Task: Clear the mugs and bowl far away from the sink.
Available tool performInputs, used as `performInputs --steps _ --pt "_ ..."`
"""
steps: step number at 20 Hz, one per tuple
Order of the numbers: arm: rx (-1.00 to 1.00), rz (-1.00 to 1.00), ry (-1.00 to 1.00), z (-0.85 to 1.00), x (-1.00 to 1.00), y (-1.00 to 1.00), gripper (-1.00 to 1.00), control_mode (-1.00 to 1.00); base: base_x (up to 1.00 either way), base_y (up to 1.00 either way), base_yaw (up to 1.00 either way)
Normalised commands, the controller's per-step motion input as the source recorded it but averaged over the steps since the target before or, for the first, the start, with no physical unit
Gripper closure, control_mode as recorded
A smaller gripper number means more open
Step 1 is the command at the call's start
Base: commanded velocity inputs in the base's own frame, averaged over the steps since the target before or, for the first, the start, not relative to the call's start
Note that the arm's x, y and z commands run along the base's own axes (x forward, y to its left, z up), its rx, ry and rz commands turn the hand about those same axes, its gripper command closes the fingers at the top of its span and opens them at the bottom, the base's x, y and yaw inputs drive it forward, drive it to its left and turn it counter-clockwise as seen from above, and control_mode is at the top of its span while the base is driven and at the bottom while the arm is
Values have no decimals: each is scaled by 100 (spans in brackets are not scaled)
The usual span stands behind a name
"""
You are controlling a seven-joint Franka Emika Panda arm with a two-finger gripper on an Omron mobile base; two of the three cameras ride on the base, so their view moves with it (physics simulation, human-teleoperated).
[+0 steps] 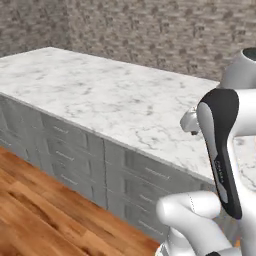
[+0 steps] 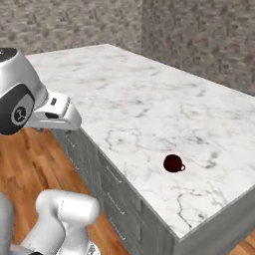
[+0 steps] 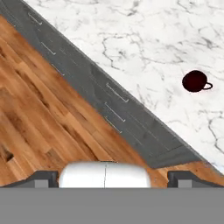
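On the marble surface (image 2: 149,104), toward its near right end in the right base view, a dark maroon mug (image 2: 173,163) stands upright with its handle pointing right, a little in from the front edge and well clear of everything else. From the hand view the same mug (image 3: 194,81) sits at the upper right, beyond the grey drawer fronts (image 3: 113,109) and the wooden floor (image 3: 39,113) that the camera looks down on.

Its tool (image 3: 105,175) has its two finger tips standing wide apart at the bottom of the hand view, with nothing between them; it hangs out over the floor, short of the surface edge and well apart from the mug.

As for progress, I judge the task to be at an early or in-between step: the tool carries nothing and the maroon mug lies untouched. Whether this spot already counts as far from the sink cannot be told from these pictures, nor how things stand with the second mug and the bowl.
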Motion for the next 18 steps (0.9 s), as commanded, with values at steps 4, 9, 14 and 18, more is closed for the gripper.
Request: performInputs --steps 4,9,14,18 --pt "0 0 0 0 0 0 -100 100 -43 100 65" --pt "0 0 0 0 0 0 -100 100 -63 100 63" --pt "0 0 0 0 0 0 -100 100 -13 59 92" --pt "0 0 0 0 0 0 -100 100 0 5 100"
